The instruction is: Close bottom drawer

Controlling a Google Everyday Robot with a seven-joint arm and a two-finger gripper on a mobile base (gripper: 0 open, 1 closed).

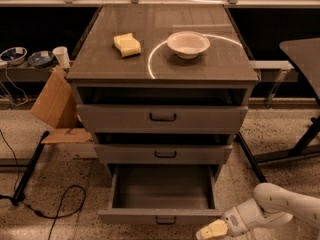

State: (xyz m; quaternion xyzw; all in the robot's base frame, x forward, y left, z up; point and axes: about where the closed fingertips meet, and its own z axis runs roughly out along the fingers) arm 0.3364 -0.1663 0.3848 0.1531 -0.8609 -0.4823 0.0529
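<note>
A yellow sponge (127, 44) and a white bowl (188, 43) sit apart on the desk (100, 66). Cardboard (54, 101) leans at its left, a black cable (84, 194) loops on the floor (280, 134). The pincer (212, 230) hangs low, bottom right.
</note>
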